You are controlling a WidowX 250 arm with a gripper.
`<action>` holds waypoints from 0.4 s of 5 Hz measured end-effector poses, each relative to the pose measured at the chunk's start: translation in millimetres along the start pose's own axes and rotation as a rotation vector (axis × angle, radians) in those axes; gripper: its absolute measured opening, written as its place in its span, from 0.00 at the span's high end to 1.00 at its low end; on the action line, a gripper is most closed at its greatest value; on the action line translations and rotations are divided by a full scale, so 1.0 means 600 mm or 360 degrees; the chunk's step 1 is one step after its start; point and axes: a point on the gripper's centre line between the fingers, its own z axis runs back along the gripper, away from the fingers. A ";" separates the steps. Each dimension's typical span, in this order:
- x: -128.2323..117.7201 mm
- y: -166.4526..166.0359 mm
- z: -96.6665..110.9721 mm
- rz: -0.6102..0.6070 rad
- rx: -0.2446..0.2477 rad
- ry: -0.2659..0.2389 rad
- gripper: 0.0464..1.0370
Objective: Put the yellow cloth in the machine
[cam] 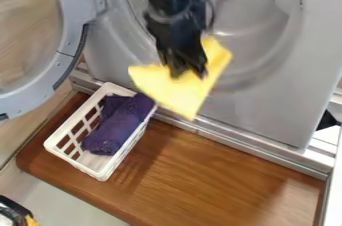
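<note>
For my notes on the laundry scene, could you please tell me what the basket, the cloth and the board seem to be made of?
Basket: likely plastic, white, smooth, with moulded-looking slots. Cloth: soft fabric, perhaps felt or microfibre; plain yellow, held spread out fairly flat. Board: wood or wood-look laminate, brown, with grain streaks and a slight sheen.

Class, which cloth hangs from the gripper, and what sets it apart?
It is the yellow cloth, held by the black gripper in front of the machine; the purple cloth lies in the white basket.
</note>
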 end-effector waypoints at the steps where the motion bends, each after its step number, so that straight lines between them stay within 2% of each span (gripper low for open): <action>1: 0.038 0.030 -0.009 -0.0059 0.0107 -0.0231 0.96; 2: 0.083 0.038 -0.032 -0.0117 0.0198 -0.0488 0.96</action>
